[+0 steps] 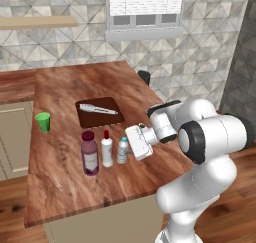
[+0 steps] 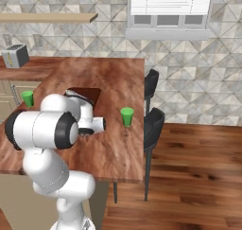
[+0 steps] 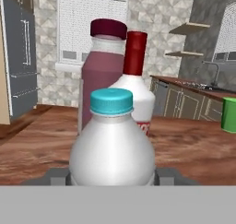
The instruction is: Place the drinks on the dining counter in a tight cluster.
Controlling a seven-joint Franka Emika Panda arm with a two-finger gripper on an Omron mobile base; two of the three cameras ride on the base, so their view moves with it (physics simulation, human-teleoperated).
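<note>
The clear bottle [image 1: 122, 150] is seated between the gripper [image 1: 129, 151] tips, apparently clamped, tho contact is hard to confirm. It's stood upright on the dining counter [image 1: 65, 197], just beside the white bottle [image 1: 106, 149] & purple bottle [image 1: 90, 153].

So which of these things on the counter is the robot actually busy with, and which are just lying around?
Part of the job:
- purple bottle
- white bottle
- clear bottle, between the gripper fingers
- dining counter

Just lying about:
- green cup
- cutting board
- toaster
</note>
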